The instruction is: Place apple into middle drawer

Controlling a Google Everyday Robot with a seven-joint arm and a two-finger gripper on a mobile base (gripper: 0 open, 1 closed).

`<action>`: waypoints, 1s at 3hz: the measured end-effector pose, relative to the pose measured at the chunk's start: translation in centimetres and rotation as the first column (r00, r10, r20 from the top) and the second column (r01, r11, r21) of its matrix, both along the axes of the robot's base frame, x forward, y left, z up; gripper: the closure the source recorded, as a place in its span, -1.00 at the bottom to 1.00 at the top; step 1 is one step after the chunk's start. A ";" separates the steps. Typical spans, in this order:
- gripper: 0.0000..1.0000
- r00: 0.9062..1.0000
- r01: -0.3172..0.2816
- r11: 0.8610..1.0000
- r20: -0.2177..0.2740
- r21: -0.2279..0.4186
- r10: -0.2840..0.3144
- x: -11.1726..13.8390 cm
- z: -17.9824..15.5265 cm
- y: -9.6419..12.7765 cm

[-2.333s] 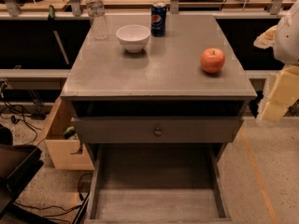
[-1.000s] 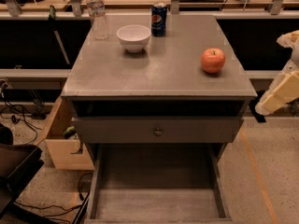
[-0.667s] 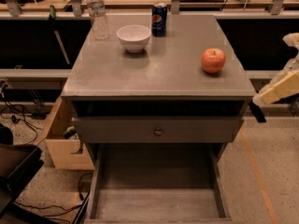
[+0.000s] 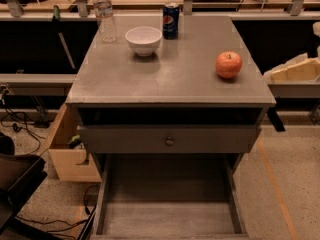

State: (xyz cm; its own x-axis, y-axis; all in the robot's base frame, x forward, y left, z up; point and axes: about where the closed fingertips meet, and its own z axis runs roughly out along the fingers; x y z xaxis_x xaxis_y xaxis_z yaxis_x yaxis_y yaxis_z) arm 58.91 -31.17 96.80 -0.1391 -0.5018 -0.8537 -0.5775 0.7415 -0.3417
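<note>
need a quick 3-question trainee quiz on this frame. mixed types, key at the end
1. True or false: the apple already lies in the middle drawer.
2. Which stands nearest the white bowl? A) the blue can B) the apple C) the water bottle
3. Fill in: the claw hangs just off the ___ edge of the cabinet top, above its surface and holding nothing.

Key: 1 false: the apple sits on the cabinet top, near its right edge, and the drawer floor is bare. 2 A. 3 right.
</note>
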 end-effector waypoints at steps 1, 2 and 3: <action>-1.00 1.000 0.000 1.000 0.000 0.000 0.000 0.0 0.0 0.0; -1.00 0.999 -0.041 0.997 -0.020 0.069 0.043 2.1 -1.4 2.0; -1.00 0.992 -0.100 0.984 -0.057 0.147 0.110 5.0 -3.3 4.6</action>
